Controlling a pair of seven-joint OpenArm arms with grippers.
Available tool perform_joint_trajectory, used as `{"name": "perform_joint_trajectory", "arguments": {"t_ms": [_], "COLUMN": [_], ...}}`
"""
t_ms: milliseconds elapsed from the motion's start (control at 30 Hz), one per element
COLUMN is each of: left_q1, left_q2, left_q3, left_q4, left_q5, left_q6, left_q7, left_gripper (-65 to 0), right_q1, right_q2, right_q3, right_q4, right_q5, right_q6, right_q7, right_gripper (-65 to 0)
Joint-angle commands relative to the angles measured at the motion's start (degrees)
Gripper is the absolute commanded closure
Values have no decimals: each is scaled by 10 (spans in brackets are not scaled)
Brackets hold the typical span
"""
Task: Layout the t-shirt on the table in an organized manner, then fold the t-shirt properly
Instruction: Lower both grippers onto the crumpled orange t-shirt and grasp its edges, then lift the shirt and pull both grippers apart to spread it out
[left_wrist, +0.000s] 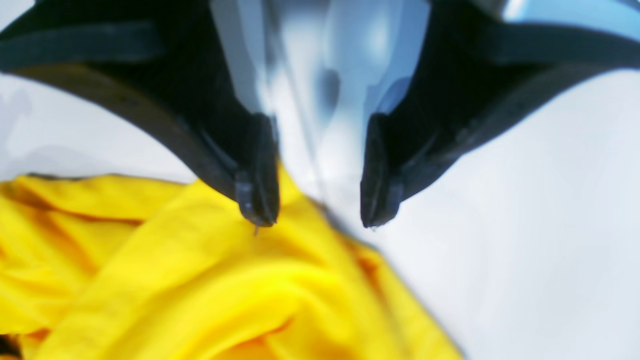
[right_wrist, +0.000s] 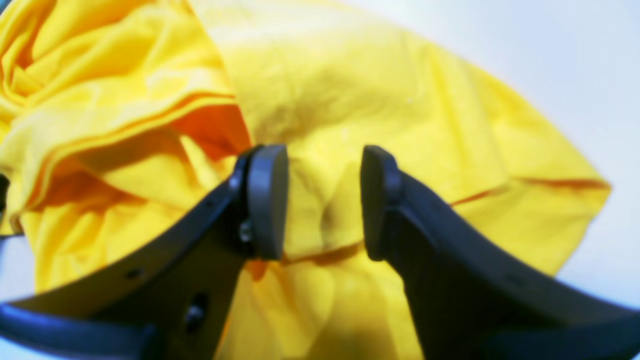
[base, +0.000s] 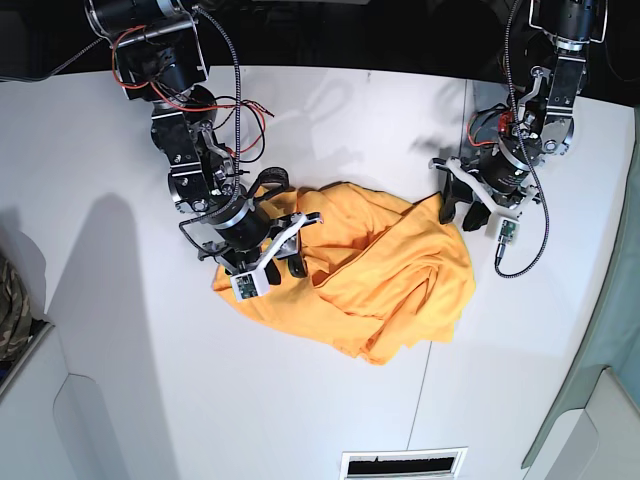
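**T-shirt bunched mid-table, both grippers spread and holding nothing**

T-shirt (base: 370, 275) first, after the surface beneath it: we see the white table (base: 120, 330), two panels met at a thin dark seam, and the orange-yellow garment lying crumpled near its middle, straddling that seam. Folds pile up toward the centre, and one flatter flap runs out toward the base view's left edge of the heap.

Next we look at the arms. Our right gripper (right_wrist: 324, 202) hangs over that left part of the cloth; its jaws stand apart with wrinkled fabric showing between them, nothing pinched. Our left gripper (left_wrist: 317, 187) sits at the shirt's far upper corner. Its jaws are spread wide: one fingertip (left_wrist: 257, 200) is over the fabric edge, the other over bare table. It grips nothing.
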Motion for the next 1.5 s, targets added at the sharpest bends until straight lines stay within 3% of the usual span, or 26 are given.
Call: {"name": "perform_joint_trajectory", "arguments": {"t_ms": [0,100,200,333,400,500,600,667,833,967,1167,1233,1367,1467], "left_q1": [-6,-8,-9,-9,-9,-9,-9,-9,4,27,82,96,134,166], "left_q2": [-2,1,0,2,2,-2,-11,-18,-51,-95,-165,-180,-185,-185], "left_q3": [-2,-2,-2,-2,-2,-3,-3,-3,-3,-3,-3,-3,-3,-3], "left_q4": [6,6,6,6,6,6,8,20,97,182,320,357,416,437], "left_q5": [-5,-5,-5,-5,-5,-5,-5,-3,-3,-3,-24,-26,-66,-93], "left_q6": [-4,-4,-4,6,30,54,50,36,17,-45,-63,-71,-158,-188], "left_q7": [-7,-7,-7,-7,-8,-7,-8,-8,-2,21,23,53,118,119], "left_gripper": [-304,-303,-280,-78,0,0,0,0,0,0,0,0,0,0], "right_q1": [14,12,12,12,14,16,17,21,26,26,26,24,18,-2], "right_q2": [-5,-8,-8,-8,-8,-8,-6,-3,15,39,112,141,189,215], "right_q3": [0,-1,-4,-4,-4,-4,-4,-2,19,56,109,130,182,224], "right_q4": [3,-6,-6,-7,-7,-7,-6,-4,34,98,191,209,217,217], "right_q5": [-1,-1,1,-2,-12,-38,-64,-66,-66,-65,-16,6,39,60], "right_q6": [5,8,39,41,32,30,6,-10,-12,-10,-9,-8,-9,-9], "right_q7": [15,15,15,15,15,23,62,76,75,72,5,-14,-55,-57], "right_gripper": [-242,-242,-242,-228,-156,0,0,0,0,0,0,0,0,0]}}
